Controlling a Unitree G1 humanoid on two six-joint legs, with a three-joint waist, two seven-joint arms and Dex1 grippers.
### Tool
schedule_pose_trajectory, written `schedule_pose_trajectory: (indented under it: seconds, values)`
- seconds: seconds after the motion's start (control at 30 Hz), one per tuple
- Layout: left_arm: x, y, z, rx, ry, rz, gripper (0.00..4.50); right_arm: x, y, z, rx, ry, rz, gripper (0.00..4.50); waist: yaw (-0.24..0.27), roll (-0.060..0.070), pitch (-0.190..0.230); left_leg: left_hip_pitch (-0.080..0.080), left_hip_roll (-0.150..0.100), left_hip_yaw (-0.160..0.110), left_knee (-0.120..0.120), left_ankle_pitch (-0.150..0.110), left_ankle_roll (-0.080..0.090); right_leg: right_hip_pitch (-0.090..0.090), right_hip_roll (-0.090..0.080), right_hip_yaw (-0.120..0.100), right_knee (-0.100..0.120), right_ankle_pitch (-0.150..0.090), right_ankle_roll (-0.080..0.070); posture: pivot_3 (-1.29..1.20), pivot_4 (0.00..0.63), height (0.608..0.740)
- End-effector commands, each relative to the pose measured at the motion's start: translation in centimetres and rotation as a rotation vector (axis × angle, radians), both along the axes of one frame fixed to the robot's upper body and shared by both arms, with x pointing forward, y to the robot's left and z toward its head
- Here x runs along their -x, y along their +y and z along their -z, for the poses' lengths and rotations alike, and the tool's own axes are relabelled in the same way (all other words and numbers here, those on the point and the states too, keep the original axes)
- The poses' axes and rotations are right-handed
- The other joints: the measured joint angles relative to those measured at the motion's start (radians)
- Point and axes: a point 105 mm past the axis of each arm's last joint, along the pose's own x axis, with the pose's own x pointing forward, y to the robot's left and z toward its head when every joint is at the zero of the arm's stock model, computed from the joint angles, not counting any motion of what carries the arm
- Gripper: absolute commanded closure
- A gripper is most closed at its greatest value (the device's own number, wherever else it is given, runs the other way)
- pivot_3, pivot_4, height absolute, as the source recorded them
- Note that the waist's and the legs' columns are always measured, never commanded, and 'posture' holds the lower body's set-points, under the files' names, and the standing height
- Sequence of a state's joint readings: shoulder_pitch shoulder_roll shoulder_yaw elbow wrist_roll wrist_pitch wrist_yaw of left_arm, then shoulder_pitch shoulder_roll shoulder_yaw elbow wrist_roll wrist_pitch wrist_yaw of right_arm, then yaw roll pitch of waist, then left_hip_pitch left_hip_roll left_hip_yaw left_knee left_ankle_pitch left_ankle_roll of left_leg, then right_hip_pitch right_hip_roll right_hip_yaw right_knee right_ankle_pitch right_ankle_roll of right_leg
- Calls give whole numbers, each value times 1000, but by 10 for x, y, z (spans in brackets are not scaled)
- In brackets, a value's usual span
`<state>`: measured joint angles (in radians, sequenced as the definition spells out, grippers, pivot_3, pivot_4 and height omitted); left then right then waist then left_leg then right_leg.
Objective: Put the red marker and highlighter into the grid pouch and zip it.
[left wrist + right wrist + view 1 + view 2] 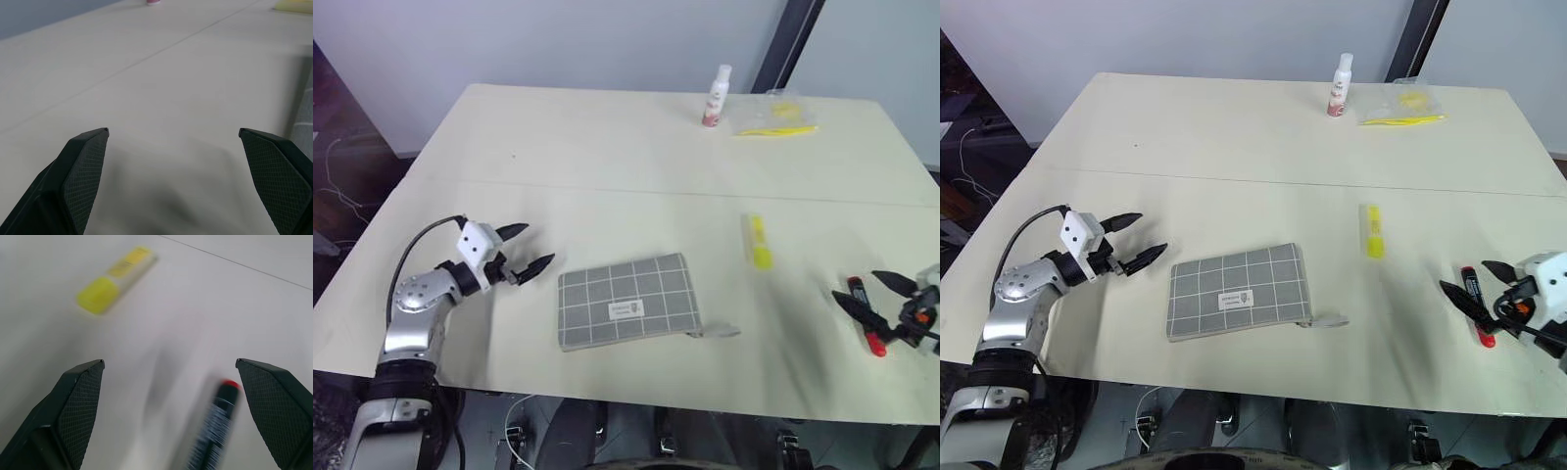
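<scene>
The pouch (626, 300) lay on the desk (607, 157) at 6 o'clock. The highlighter (759, 242) sat at 3, the marker (865, 313) at 4 by the right tool (871, 290). The left tool (526, 250) hovered at 8. A bottle (716, 96) and bag (775, 117) stood at 1.

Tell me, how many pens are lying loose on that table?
2. The yellow highlighter lies right of the pouch. The red marker lies near the table's right edge, between the right claw's open fingers. The clear bag at the back may hide more.

Head overlooks table (607, 147) — 2 wrists close.
</scene>
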<state>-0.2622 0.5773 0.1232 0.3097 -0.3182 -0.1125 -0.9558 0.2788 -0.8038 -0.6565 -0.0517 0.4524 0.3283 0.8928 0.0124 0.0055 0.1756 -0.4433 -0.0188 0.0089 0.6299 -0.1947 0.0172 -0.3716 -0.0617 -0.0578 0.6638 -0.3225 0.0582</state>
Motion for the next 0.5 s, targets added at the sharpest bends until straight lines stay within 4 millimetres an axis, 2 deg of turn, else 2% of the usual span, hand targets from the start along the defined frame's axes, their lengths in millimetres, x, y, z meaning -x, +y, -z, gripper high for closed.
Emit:
schedule_pose_trajectory:
  seconds: [0.03,0.17,0.5]
  values:
    - [4,6,-12,-1,-46,0,6,9,-24,-14,48,-25,46,28,0,0,0,0,0,0,0,0,0,0,0,0,0,0,-1,0,150,740]
    - [5,8,-7,-12,-22,-19,6,12,-34,-12,56,-8,65,28,1,0,0,0,0,1,0,0,0,0,0,1,0,-1,-2,0,150,740]
    - [17,7,-11,-11,-58,19,6,10,-29,-14,50,-17,40,28,0,0,0,0,1,3,-1,0,0,-1,0,2,0,-1,-2,0,150,740]
